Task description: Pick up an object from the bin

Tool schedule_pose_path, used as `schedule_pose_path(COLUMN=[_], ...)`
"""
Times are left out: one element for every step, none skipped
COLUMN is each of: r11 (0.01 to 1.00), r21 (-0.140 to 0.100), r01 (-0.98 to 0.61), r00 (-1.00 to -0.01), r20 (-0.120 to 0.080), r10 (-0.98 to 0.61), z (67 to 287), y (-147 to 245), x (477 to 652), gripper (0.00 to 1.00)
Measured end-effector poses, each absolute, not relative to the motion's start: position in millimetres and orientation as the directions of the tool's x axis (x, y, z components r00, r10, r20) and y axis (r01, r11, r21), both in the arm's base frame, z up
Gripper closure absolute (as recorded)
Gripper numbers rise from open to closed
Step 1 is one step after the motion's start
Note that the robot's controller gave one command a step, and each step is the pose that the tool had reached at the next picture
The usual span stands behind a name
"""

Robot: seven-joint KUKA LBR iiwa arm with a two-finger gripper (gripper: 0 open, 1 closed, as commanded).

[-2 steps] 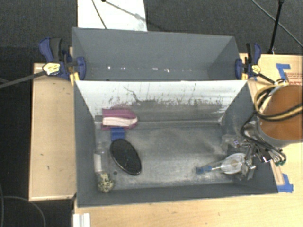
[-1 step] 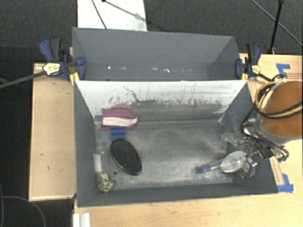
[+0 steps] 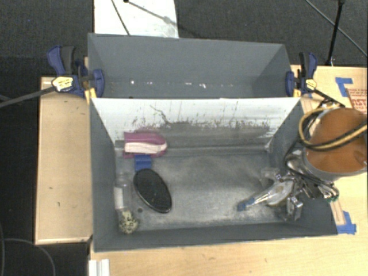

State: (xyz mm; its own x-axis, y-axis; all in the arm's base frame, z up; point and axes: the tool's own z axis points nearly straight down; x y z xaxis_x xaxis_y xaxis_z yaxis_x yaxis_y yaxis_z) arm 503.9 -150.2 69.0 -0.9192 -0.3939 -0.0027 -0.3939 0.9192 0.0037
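Note:
My gripper (image 3: pixel 289 199) is low in the bin's front right corner, under the arm's orange cover. A slim silvery thing with a blue tip (image 3: pixel 253 202) sticks out from it to the left, close to the bin floor. Whether the gripper holds this thing or it merely lies beside it, I cannot tell.
The other things lie along the bin's left side, far from the gripper: a purple and white object (image 3: pixel 145 143) at the back, a small blue piece (image 3: pixel 142 163), a black oval disc (image 3: pixel 152 191), a clear slim thing (image 3: pixel 119 198) and a speckled ball (image 3: pixel 127 223) in the front left corner.

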Motion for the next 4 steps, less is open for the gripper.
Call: schedule_pose_path(r11=[0.92,0.92,0.918,0.919], r21=[0.003,0.005,0.0,-0.004], r01=[-0.393,-0.393,-0.396,-0.393], r00=[-0.92,-0.92,-0.918,-0.919], r20=[-0.006,-0.007,-0.005,-0.007], r10=[-0.393,-0.393,-0.396,-0.394], z=[70,70,74,130], y=[-150,-149,-147,-148], x=[505.0,505.4,506.3,508.2], gripper=[0.0,1.0,1.0,1.0])
